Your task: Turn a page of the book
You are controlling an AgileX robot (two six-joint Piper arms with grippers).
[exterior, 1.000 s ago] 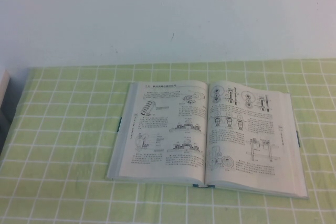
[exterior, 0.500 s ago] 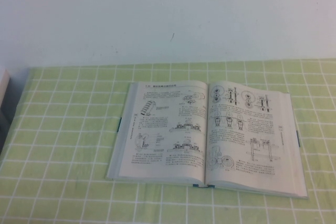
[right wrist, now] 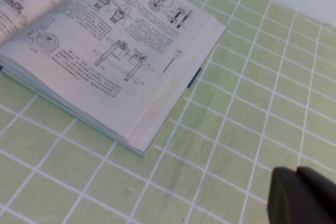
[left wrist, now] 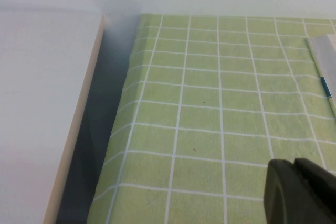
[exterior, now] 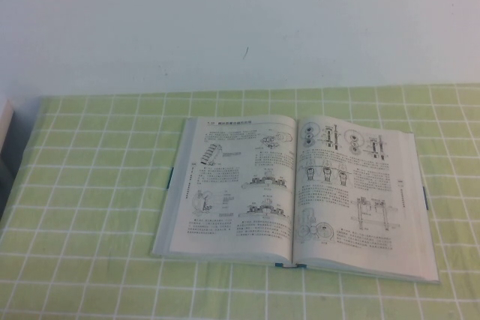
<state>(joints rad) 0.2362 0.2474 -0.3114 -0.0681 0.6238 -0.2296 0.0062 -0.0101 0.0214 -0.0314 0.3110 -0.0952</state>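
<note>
The book (exterior: 296, 192) lies open and flat at table centre, spine running from twelve to six o'clock. The right-hand page (exterior: 356, 185) should be caught at its outer three-o'clock edge and swept leftward. The right gripper (right wrist: 302, 195) hovers beside that edge, the left gripper (left wrist: 299, 192) well apart at nine o'clock; both are closed, and nothing is held.

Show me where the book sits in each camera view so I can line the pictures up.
High view: the book lies open at centre-right of the green checked cloth; neither gripper shows.
Left wrist view: only its grey edge with a blue mark at the frame border; left gripper over cloth.
Right wrist view: its right-hand leaf and outer corner; right gripper apart from it.
Shared landmark: the cloth's white grid.
</note>
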